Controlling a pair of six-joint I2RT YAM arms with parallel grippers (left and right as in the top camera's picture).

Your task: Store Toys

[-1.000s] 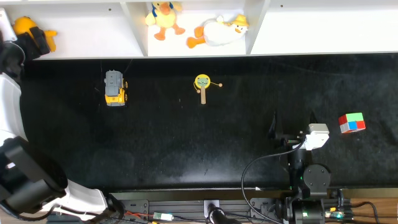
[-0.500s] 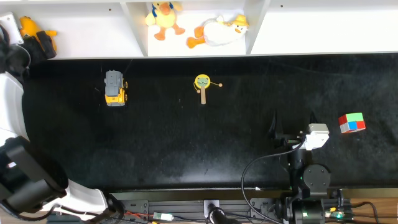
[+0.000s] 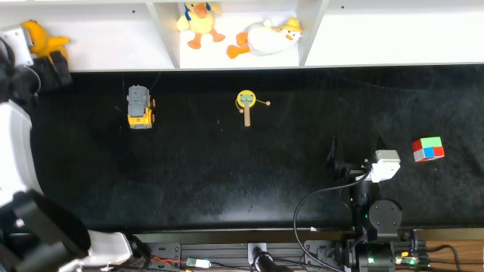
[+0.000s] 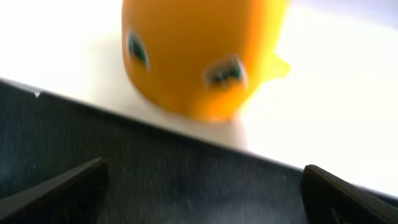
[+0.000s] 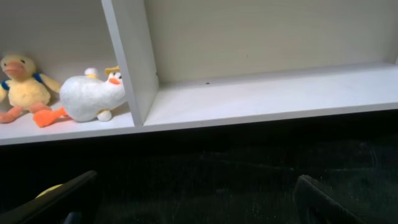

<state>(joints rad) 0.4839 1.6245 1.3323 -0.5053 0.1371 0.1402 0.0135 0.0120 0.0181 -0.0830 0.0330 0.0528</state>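
An orange round toy with two eyes sits in the left compartment of the white shelf. My left gripper is open just in front of it, over the black mat at the shelf's edge, and holds nothing. On the mat lie a yellow and grey truck, a yellow rattle drum and a coloured cube. My right gripper stands open well above the table at the right, left of the cube, facing the shelf.
A yellow duck plush and a white goose plush lie in the middle compartment. The right compartment holds nothing. Cables run along the table's front edge.
My left gripper has drawn back from the shelf onto the mat's edge, leaving the orange toy in the left compartment. The right arm has not moved.
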